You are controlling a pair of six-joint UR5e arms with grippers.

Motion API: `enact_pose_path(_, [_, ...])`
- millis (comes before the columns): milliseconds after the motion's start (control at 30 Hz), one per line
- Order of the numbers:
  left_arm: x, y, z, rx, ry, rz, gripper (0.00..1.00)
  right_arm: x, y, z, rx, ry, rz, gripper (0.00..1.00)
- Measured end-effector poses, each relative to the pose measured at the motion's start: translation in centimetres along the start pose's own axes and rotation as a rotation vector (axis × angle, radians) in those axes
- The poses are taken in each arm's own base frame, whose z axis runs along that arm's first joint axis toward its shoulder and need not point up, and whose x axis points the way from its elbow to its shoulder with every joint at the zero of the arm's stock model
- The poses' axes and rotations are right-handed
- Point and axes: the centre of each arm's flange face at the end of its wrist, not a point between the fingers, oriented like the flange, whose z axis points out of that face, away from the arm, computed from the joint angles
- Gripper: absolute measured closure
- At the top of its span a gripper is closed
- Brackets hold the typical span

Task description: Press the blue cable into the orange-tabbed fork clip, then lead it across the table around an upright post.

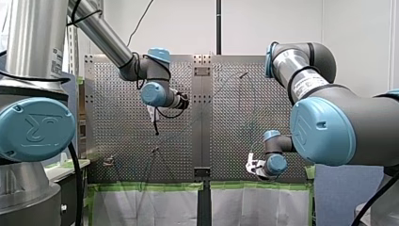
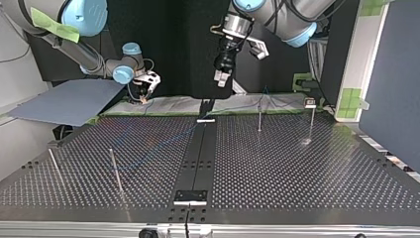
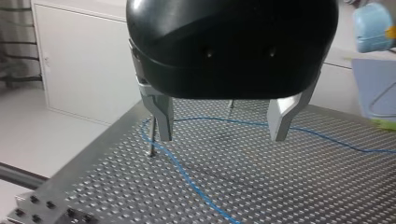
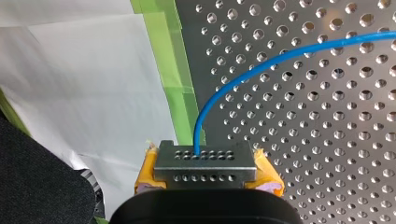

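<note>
One UR logo [image 1: 35, 129]; right pincer [image 4: 206, 164] grips blue cable [image 4: 280, 57].

The one mark that can be read is the raised UR emblem on the big blue joint cap [image 1: 35, 129] of my left arm [image 1: 33, 42] in the front view, where the letters lie turned on their side. A white label [image 1: 307, 85] wraps the silver tube of my right arm [image 1: 348, 117], and a second label [image 1: 57, 55] sits on my left arm's silver column. Both carry dark print too small to make out.
</note>
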Motion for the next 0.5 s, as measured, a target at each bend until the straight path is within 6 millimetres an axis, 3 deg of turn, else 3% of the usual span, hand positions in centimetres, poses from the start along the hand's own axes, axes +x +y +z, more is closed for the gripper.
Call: enact_pose_path(500, [4.5,3.0,-4.3,-0.045,0.123,0.045,0.0,-0.1,-0.2,0.0,0.003,-0.001,-0.002,1.0])
